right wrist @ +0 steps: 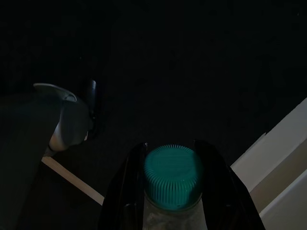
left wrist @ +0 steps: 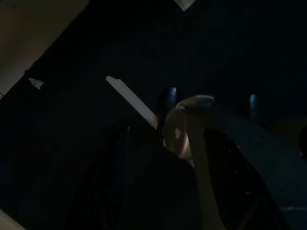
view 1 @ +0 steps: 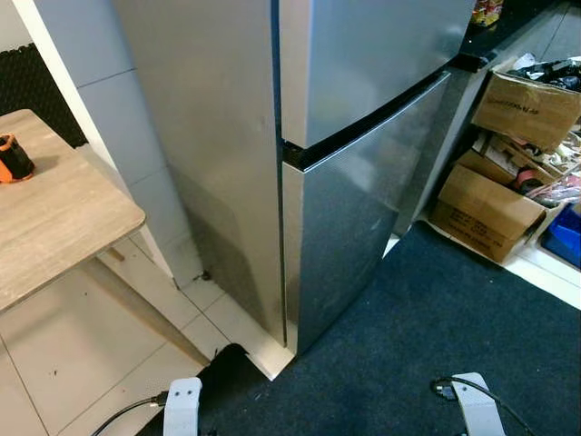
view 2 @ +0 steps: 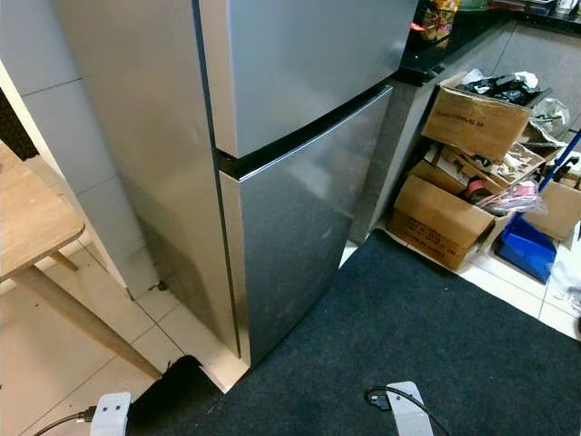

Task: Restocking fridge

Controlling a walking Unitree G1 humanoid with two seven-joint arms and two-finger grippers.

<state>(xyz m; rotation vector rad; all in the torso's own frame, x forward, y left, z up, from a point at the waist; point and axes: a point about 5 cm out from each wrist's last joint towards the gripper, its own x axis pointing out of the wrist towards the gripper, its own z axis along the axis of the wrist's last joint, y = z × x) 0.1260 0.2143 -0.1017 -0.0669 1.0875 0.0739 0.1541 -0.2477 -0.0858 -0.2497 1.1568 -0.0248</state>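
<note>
Dark carpet (view 1: 436, 318) before closed steel fridge (view 1: 363, 182); teal-capped bottle (right wrist: 173, 175) between right gripper (right wrist: 173, 191) fingers.

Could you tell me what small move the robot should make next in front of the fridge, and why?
Probably raise the free left arm to the edge of the lower fridge door and pull it open. Both doors are shut, and the right gripper is already clamped on a bottle with a teal cap, so nothing can go in yet.

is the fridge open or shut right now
Shut: both doors of the fridge lie flush with its body, with no interior showing.
</note>
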